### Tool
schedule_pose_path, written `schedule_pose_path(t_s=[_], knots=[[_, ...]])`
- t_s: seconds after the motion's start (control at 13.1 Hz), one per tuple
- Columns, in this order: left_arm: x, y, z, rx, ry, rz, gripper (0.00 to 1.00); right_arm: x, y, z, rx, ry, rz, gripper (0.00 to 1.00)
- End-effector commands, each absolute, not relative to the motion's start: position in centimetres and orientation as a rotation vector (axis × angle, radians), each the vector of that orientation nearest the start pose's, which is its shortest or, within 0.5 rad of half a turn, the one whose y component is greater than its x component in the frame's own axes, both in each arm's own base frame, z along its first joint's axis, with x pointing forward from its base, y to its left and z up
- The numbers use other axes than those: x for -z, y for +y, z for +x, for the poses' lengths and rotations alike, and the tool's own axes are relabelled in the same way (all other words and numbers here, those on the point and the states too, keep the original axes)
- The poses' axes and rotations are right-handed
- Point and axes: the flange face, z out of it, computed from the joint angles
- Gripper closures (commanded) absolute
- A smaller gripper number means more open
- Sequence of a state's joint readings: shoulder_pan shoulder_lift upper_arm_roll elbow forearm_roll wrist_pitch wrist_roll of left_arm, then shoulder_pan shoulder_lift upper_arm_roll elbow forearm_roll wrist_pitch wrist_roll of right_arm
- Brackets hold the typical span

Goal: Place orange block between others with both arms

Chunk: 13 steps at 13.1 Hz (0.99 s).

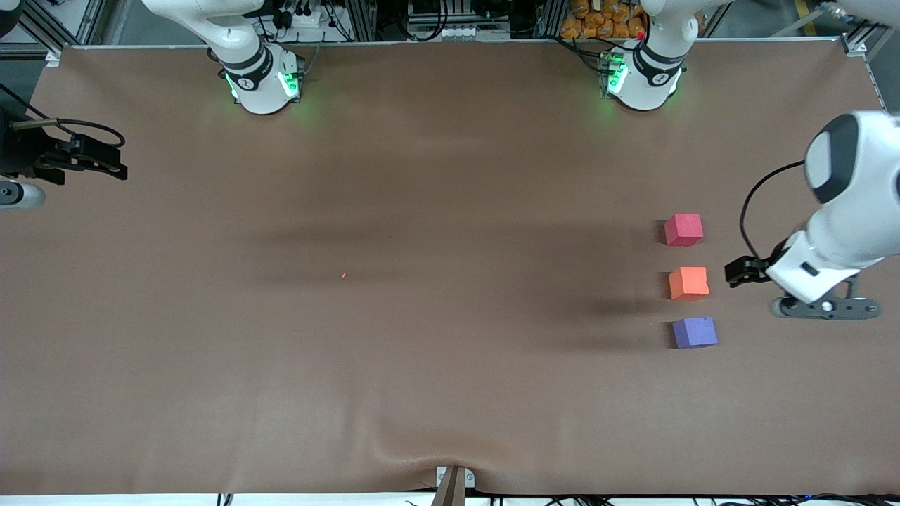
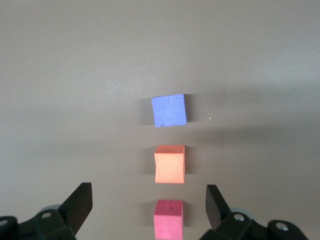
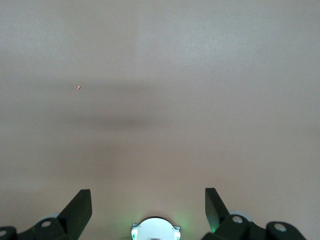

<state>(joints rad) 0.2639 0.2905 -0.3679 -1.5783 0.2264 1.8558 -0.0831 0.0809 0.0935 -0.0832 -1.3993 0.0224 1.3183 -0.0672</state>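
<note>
Three foam cubes stand in a row near the left arm's end of the table. The orange block [image 1: 688, 282] [image 2: 170, 164] sits in the middle. The pinkish-red cube [image 1: 683, 230] [image 2: 168, 220] lies farther from the front camera and the purple-blue cube [image 1: 695, 332] [image 2: 169, 110] nearer. Small gaps separate them. My left gripper [image 1: 826, 308] [image 2: 148, 190] hangs open in the air beside the row and holds nothing. My right gripper [image 1: 14, 195] [image 3: 148, 192] waits open and empty at the right arm's end of the table, over bare cloth.
A brown cloth [image 1: 422, 316] covers the table, with a wrinkle at the edge nearest the front camera. A tiny red speck [image 1: 343, 275] [image 3: 79, 88] lies near the middle. The green-lit arm bases [image 1: 264, 81] [image 1: 643, 77] stand along the edge farthest from the front camera.
</note>
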Motion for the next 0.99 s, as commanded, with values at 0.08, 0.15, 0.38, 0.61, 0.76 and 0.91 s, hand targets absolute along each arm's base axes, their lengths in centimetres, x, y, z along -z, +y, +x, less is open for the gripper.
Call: schedule_pose_path(t_s=[0.08, 0.15, 0.38, 0.61, 0.76, 0.91], knots=[[-55.3, -3.1, 64.0, 0.043, 0.054, -3.104, 0.00, -63.6, 0.4, 55.2, -0.269, -0.109, -3.123, 0.00], [-57.0, -3.0, 63.3, 0.071, 0.042, -3.108, 0.00, -63.6, 0.4, 55.2, -0.269, -0.109, -3.123, 0.00], [-60.6, -3.1, 61.0, 0.094, 0.034, -3.081, 0.00, -63.6, 0.4, 55.2, -0.269, -0.109, -3.123, 0.00], [-62.4, -4.0, 59.3, 0.096, 0.039, -3.097, 0.00, -63.6, 0.5, 55.2, -0.271, -0.111, -3.123, 0.00], [-62.1, -3.8, 58.2, 0.067, 0.011, -3.112, 0.00, -63.6, 0.5, 55.2, -0.271, -0.111, -3.123, 0.00], [-62.0, -3.5, 56.6, 0.045, -0.016, -3.113, 0.00, -63.6, 0.5, 55.2, -0.271, -0.111, -3.123, 0.00]])
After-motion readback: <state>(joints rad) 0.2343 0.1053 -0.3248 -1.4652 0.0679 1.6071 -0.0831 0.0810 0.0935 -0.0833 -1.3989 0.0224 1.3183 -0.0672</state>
